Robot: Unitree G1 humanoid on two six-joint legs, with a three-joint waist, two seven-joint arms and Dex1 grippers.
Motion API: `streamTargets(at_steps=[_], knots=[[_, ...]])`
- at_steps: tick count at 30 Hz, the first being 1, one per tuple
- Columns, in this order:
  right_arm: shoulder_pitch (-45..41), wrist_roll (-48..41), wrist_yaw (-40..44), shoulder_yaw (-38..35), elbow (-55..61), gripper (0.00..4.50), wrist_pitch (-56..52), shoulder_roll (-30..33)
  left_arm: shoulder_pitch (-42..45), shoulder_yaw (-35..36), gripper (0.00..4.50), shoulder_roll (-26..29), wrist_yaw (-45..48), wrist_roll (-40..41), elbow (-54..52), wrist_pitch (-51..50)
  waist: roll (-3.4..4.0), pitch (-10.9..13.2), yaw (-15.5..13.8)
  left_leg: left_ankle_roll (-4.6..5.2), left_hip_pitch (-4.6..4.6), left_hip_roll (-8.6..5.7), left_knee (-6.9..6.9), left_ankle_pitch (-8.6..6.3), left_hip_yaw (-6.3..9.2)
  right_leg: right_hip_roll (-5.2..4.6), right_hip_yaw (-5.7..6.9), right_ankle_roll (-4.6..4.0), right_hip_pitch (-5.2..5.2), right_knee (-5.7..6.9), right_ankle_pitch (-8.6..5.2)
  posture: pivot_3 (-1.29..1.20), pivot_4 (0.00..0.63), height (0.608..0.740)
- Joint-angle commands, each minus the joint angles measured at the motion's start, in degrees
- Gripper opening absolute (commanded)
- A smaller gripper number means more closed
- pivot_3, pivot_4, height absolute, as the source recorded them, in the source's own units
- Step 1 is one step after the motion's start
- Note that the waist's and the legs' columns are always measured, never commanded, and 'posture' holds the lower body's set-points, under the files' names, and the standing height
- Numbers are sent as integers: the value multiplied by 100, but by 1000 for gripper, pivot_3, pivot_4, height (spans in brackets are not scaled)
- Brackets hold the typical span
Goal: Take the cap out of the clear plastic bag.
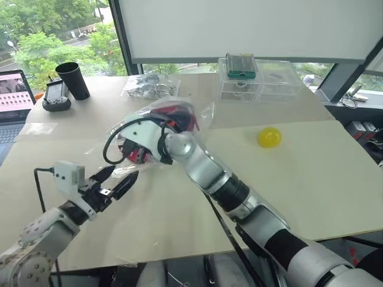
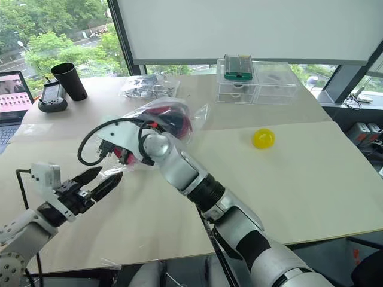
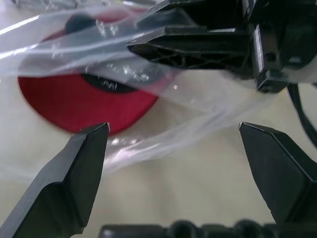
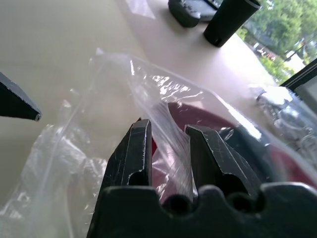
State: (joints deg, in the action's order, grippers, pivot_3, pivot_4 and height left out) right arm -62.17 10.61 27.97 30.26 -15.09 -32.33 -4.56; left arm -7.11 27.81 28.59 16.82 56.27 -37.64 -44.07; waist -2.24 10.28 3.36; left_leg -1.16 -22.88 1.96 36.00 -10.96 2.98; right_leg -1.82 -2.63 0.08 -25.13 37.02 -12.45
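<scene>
Item: cap [image 3: 84, 106], red brim and dark crown, lodged inside the clear plastic bag [image 1: 200, 116] near the middle of the table [image 1: 311, 179], beside neither ball nor boxes.

Right gripper [image 4: 168, 144]: narrowed to a slim gap, a fold of bag film pinched or nearly pinched between the fingers; firm hold not confirmed. Bag mouth bunched around it, cap just beyond.

Left gripper [image 1: 116, 181]: spread wide, empty, poised just short of the loose film below the brim.

Step judged: securing the bag prior to extraction; cap not yet out.

Next move, judged: film to be anchored by one gripper, brim reached through the opening and drawn clear by the other.
</scene>
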Motion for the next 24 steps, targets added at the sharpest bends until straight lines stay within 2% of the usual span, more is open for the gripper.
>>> streamTargets(at_steps=[1,3,8,16,22,24], knots=[[-352,78,-253,-349,-201,1450,235,-75,313,-174,4500,-288,-582,299,-116,28,-5,-2,-12,0,-2,-1,0,0,0,0,0,-8,-1,0,5,0,150,740],[-392,154,-374,-360,-316,1450,399,-87,252,-356,4500,-417,-660,123,-143,114,-6,-2,-9,0,-3,0,0,0,2,2,1,-11,-1,0,7,0,150,740],[-428,198,-452,-401,-389,30,533,-125,229,-554,4500,-505,-759,-15,-153,229,-6,-2,2,-1,-4,1,-2,0,0,4,-1,-11,-3,0,6,0,150,740],[-404,94,-184,-471,-348,30,337,-107,501,-622,4500,-467,-791,17,11,252,-6,-2,-38,-1,-3,1,0,0,1,5,-1,-4,-1,-1,2,0,150,740],[-39,-584,892,-701,704,30,-576,303,341,-600,4500,-416,-668,-9,62,263,-6,-2,-77,0,-5,1,0,0,2,5,1,-5,-1,-3,3,0,150,740],[102,-685,1227,-523,1137,30,-932,514,183,-473,4500,-362,-618,13,86,265,-6,-2,-79,-1,-5,1,-1,0,1,5,1,-3,-1,-4,2,0,150,740]])
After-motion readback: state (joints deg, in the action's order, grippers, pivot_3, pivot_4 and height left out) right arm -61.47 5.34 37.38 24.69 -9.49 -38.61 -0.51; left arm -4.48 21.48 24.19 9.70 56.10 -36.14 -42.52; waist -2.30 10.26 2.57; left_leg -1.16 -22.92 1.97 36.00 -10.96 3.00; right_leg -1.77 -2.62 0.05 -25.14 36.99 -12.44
